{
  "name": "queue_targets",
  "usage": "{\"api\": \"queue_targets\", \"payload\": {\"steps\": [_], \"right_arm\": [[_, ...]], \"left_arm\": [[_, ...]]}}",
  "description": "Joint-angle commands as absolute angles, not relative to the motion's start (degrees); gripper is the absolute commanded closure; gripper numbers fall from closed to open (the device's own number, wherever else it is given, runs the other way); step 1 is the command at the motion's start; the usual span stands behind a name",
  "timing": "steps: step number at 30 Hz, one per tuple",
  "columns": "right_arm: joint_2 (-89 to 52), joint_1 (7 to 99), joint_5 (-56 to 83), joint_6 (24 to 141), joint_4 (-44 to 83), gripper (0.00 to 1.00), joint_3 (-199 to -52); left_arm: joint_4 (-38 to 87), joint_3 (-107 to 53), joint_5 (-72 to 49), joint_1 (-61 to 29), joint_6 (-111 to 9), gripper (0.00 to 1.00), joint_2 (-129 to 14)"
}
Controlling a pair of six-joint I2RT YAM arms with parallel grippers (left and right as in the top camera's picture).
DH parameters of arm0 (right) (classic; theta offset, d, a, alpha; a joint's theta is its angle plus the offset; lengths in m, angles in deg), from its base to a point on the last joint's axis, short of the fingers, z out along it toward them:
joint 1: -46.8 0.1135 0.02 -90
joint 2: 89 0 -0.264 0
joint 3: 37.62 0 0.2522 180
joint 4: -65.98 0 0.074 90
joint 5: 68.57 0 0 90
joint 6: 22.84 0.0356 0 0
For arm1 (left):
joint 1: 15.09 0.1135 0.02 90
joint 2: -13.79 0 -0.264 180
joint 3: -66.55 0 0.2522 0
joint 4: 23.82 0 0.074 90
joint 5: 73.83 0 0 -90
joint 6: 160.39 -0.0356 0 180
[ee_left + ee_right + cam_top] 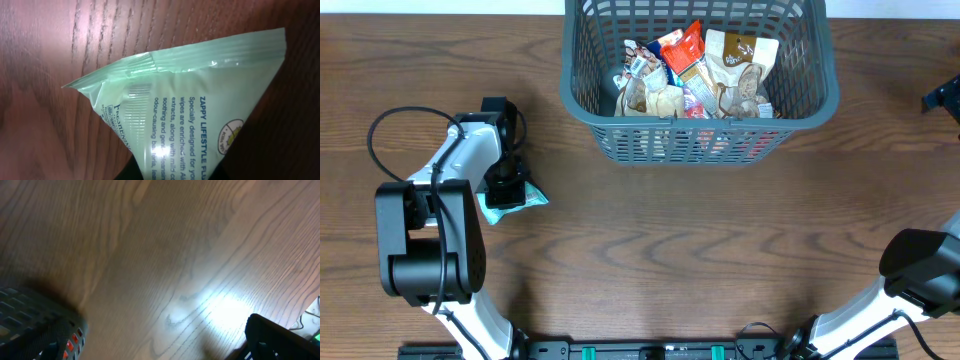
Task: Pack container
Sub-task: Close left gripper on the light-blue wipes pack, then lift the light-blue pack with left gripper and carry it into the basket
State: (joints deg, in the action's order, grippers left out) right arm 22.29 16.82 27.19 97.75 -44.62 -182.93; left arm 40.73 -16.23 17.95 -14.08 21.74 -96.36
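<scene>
The container point(700, 138), a dark grey-green lattice basket, stands at the back centre and holds several snack packets point(700, 70). Its corner point(35, 330) shows at the lower left of the right wrist view. A pale green wipes packet point(528, 198) lies on the table at the left. My left gripper point(506, 190) is down on it and shut on the packet point(200, 100), with a dark finger point(131, 173) at its edge. At the far right edge my right gripper point(942, 100) is open and holds nothing. Its fingers show at the bottom of its own view.
The table is brown wood. The left arm's base point(534, 353) and a looping cable point(390, 130) sit at the left. The right arm's base point(920, 265) is at the lower right. A black rail point(650, 350) runs along the front edge.
</scene>
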Motion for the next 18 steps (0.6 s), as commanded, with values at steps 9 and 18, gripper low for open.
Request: {"api": "queue_targets", "payload": {"steps": [9, 18], "right_arm": [[22.03, 16.45, 27.19, 97.77, -44.69, 0.01, -182.82], [22.03, 16.45, 27.19, 97.77, -44.69, 0.01, -182.82]], "left_arm": [[40.47, -20.88, 25.45, -13.90, -0.40, 0.94, -86.17], [30.87, -27.72, 26.21, -13.97, -12.99, 0.94, -62.98]]}}
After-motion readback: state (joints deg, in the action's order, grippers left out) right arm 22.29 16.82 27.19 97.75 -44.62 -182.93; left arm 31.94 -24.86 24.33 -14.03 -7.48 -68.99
